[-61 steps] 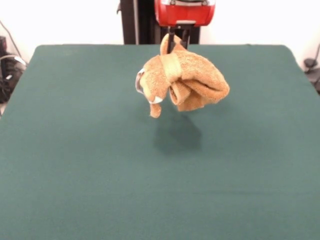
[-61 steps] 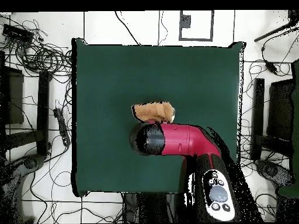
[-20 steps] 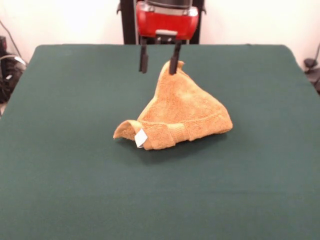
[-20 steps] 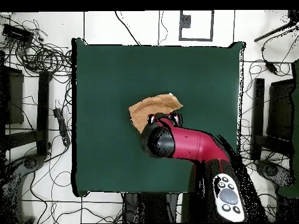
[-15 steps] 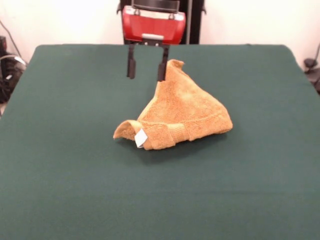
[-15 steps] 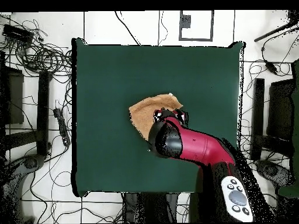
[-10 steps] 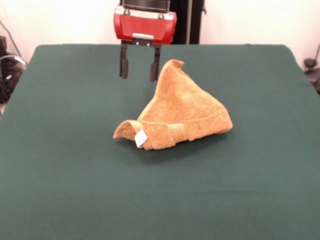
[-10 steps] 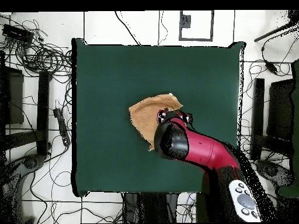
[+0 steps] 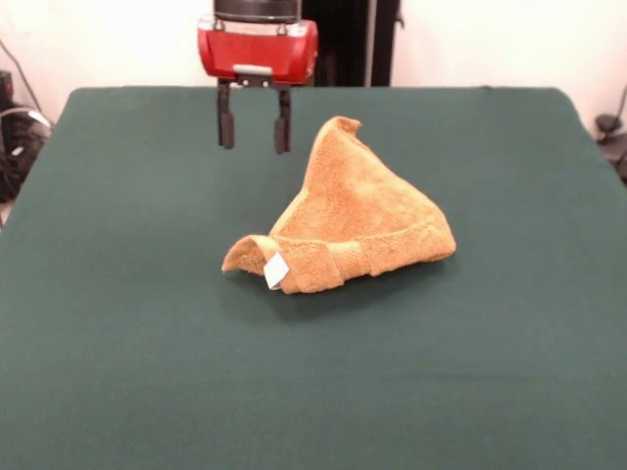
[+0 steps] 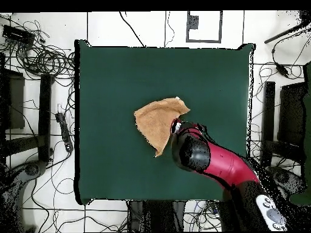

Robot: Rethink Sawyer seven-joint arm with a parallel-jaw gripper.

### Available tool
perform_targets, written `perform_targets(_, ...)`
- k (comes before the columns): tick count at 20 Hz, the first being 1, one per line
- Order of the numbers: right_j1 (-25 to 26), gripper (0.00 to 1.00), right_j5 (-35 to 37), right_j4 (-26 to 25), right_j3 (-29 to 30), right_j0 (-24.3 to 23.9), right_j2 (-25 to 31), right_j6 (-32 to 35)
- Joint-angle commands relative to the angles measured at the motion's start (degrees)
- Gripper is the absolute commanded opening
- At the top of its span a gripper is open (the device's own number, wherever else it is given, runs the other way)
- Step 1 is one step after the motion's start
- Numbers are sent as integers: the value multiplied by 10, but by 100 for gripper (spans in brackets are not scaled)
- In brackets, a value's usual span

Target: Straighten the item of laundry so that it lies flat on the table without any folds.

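The orange-tan towel point(image 9: 358, 220) lies folded in a rough triangle near the middle of the dark green table point(image 9: 118, 294). One corner points toward the far side, a rolled fold and a small white tag point(image 9: 276, 270) are at its near left. In the overhead view the towel point(image 10: 158, 121) shows as a folded wedge. My gripper point(image 9: 254, 132) is open and empty, hanging above the table just left of the towel's far corner, apart from it. In the overhead view the arm point(image 10: 206, 159) covers the gripper, beside the towel's right edge.
The robot pedestal point(image 9: 338, 39) stands behind the table's far edge. Cables point(image 10: 42, 57) and equipment lie on the floor round the table in the overhead view.
My open gripper has moved left in the front view, away from the towel's far corner it stood over. The towel has not moved.
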Motion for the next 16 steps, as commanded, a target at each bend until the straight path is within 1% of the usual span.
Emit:
perform_targets(1, -13, 100, 6, 21, 85, -40, 89, 119)
perform_targets(8, -32, 100, 40, 22, 102, -103, 99, 99)
perform_targets(11, -42, 100, 54, 13, 102, -137, 105, 77)
perform_targets(15, -58, 100, 93, -4, 90, -183, 107, 33)
perform_targets(16, -73, 100, 112, -2, 88, -194, 110, 22)
